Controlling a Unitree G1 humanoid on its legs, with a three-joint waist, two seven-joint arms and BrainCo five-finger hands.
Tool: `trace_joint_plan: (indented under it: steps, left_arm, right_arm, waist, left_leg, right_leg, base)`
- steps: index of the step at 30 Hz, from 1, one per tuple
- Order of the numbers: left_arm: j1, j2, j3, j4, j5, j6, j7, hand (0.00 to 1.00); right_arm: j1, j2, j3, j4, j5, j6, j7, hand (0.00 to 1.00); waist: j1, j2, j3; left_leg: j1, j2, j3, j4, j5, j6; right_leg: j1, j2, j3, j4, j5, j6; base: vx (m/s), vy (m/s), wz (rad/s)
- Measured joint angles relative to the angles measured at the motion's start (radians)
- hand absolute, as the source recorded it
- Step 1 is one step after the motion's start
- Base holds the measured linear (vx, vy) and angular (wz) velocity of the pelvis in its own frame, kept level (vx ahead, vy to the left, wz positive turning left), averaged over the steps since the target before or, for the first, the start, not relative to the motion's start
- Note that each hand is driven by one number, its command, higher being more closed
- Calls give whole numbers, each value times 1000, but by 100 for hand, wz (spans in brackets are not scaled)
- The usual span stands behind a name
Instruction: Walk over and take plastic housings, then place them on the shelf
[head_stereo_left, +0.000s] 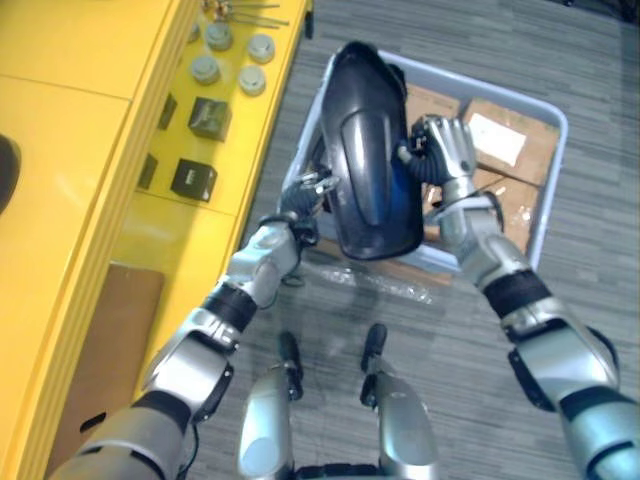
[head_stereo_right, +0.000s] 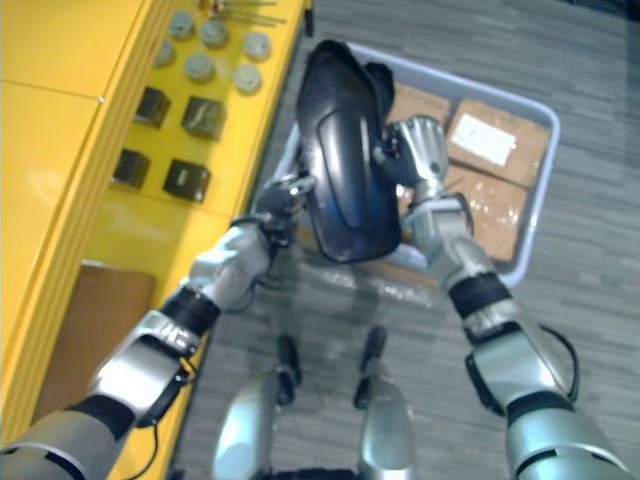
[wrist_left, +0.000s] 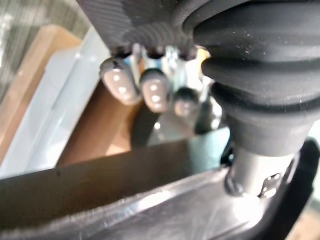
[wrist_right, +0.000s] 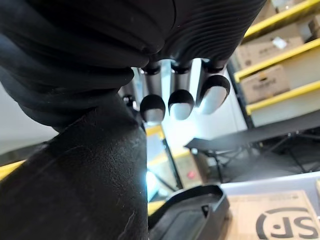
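One housing (head_stereo_left: 365, 170) over bin (head_stereo_left: 556, 125) | left hand (head_stereo_left: 303, 195) gripping edge | right hand (head_stereo_left: 445, 145) fingers (wrist_right: 181, 104) closed

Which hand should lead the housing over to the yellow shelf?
Left, probably: the left hand grips the black housing by the edge nearest the yellow shelf, while the right hand presses its far side, over the grey bin.

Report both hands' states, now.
Left hand: shut on the black housing.
Right hand: against the housing's other side; cannot tell.
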Motion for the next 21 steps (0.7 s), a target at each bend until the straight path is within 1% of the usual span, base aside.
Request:
trace_joint_plan:
  steps: [1, 4, 9, 11, 12, 16, 19, 21]
  left_arm:
    - [4, -1, -7, 4, -24, -15, 0, 100]
    - [15, -1, -8, 5, -28, -32, 8, 100]
    - [34, -2, -30, 5, -29, -93, 23, 100]
    - [38, -2, -32, 5, -27, -99, 24, 100]
    - [38, -2, -33, 5, -25, -99, 24, 0]
    - [39, -2, -34, 5, -6, -104, 30, 0]
    - [39, -2, -36, 5, 37, -105, 44, 0]
    - [39, -2, -42, 2, 92, -105, 60, 0]
  right_arm:
    - [6, 4, 2, -4, 13, -1, -11, 100]
    - [15, 17, 5, -8, 31, -1, -20, 100]
    - [22, 32, 9, -13, 57, -1, -35, 100]
    - [24, 37, 8, -13, 63, -1, -35, 100]
    - [24, 37, 9, -13, 62, -1, -35, 100]
    - [24, 37, 9, -20, 62, 2, -34, 100]
    - [24, 37, 18, -28, 63, 19, -32, 100]
    - [25, 37, 29, -28, 64, 36, -31, 100]
  waist:
    - [0, 0, 0]
    - [-1, 0, 0]
    - [0, 0, 0]
    - [0, 0, 0]
    - [0, 0, 0]
    - [-1, 0, 0]
    - [-1, 0, 0]
    - [-2, -1, 0]
  left_leg:
    - [3, 0, 1, -1, 0, 0]
    - [14, -2, 3, -7, 1, -1]
    - [20, -2, 3, -13, 2, -3]
    - [22, -2, 3, -16, 3, -4]
    - [23, -2, 4, -18, 3, -5]
    - [30, -4, 6, -26, 5, -6]
    - [32, -5, 5, -34, 9, -7]
    - [32, -5, 5, -34, 10, -7]
  right_leg:
    - [2, 0, 0, 0, 0, 0]
    - [10, 0, 2, -1, 0, 0]
    - [20, 0, 1, -15, 3, 1]
    - [20, 0, 2, -16, 3, 1]
    - [20, 0, 2, -17, 3, 1]
    - [22, 0, 3, -17, 3, 1]
    - [22, 0, 2, -20, 3, 1]
    - [22, 1, 2, -21, 3, 1]
  base:
    - [0, 0, 0]
    - [0, 0, 0]
    - [0, 0, 0]
    - [0, 0, 0]
    - [0, 0, 0]
    - [0, 0, 0]
    - [0, 0, 0]
    - [0, 0, 0]
